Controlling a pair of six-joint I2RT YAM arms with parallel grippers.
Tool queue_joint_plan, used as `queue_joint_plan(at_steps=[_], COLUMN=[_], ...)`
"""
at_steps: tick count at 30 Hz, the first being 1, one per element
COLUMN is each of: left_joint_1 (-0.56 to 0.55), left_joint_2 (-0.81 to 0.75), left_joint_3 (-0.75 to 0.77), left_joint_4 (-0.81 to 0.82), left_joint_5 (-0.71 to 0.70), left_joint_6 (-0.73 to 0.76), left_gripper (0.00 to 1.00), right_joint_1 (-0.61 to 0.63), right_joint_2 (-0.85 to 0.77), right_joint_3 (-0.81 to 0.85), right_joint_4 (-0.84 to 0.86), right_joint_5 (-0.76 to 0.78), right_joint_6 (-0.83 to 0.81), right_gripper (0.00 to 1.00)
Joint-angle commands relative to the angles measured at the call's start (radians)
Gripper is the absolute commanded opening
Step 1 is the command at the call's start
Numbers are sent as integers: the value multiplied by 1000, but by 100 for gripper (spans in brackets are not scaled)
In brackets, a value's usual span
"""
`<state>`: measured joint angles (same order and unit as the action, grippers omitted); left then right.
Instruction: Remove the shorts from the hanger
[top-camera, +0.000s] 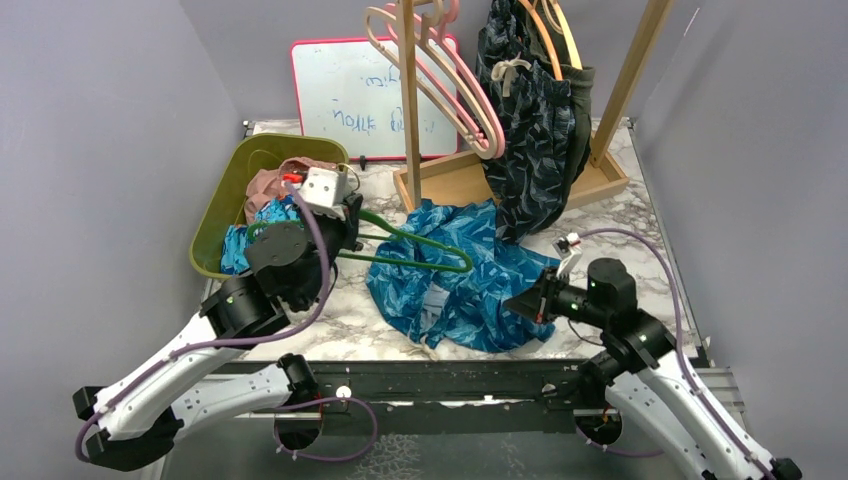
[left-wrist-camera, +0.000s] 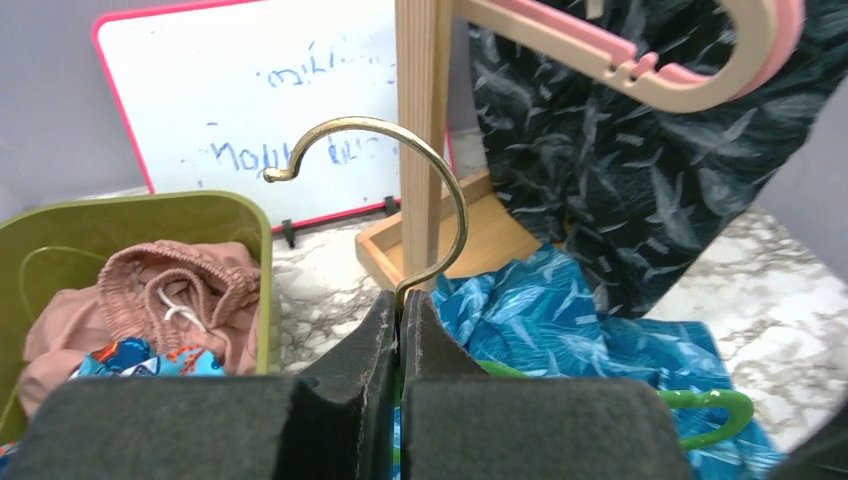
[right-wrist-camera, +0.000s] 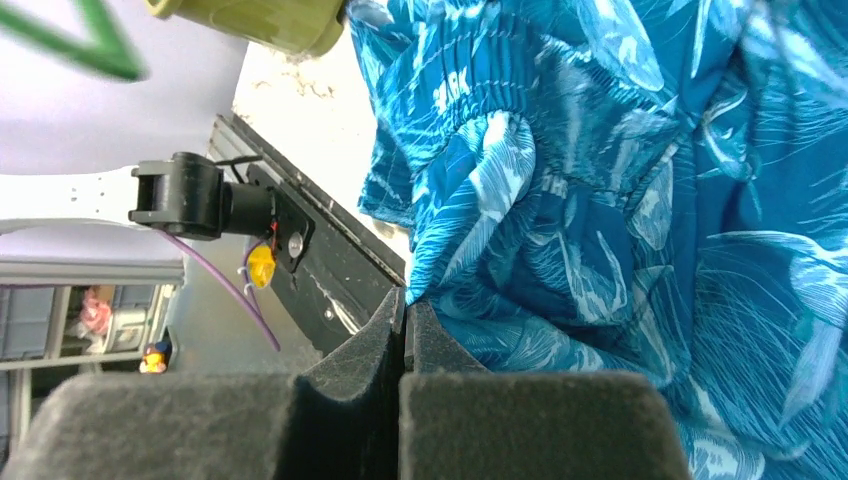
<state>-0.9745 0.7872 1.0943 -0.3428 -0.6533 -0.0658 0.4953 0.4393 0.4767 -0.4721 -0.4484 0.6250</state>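
Shorts (right-wrist-camera: 600, 250) edge pinched in right claw (right-wrist-camera: 404, 300); left claw (left-wrist-camera: 398, 305) grips hanger (left-wrist-camera: 462, 210).

Whiteboard (top-camera: 345, 100) writing unreadable, rack (top-camera: 408, 100) top cut off, green hanger (right-wrist-camera: 110, 62) blurred in right wrist view

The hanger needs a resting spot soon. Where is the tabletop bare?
Bare marble lies right of the blue leaf-print shorts, beside the wooden rack base. A narrower strip separates the olive bin from that base. Centre is crowded: shorts and green hanger.
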Motion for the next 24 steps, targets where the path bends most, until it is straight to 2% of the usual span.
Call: queue_joint_plan(at_steps=[1, 3, 5, 8, 10, 12, 17, 20, 24], left_joint_1=[2, 2, 2, 2, 2, 1, 1, 1, 1], left_joint_2=[-32, -19, 8, 52, 76, 92, 116, 129, 149], left_joint_3=[7, -7, -24, -63, -88, -116, -151, -160, -152], left_joint_4=[-8, -5, -5, 3, 19, 58, 119, 150, 190], left_joint_5=[153, 250, 331, 400, 420, 441, 465, 494, 567], left_joint_6=[-63, -104, -150, -207, -241, -255, -256, -258, -265], left_gripper=[0, 0, 0, 0, 0, 0, 0, 0, 0], right_joint_1=[-3, -3, -3, -3, -3, -3, -4, -3, -4], right_joint_2=[150, 243, 284, 232, 155, 70, -106, -185, -170], right_joint_3=[-57, -62, -43, 19, 64, 91, 154, 154, 136], right_joint_4=[193, 255, 254, 128, 32, -34, -154, -111, -71], right_joint_5=[-137, -205, -224, -106, -4, 46, 82, -42, -172], right_joint_6=[2, -2, -33, -93, -103, -103, -28, -50, -78], right_gripper=[3, 6, 15, 46, 60, 65, 68, 74, 77])
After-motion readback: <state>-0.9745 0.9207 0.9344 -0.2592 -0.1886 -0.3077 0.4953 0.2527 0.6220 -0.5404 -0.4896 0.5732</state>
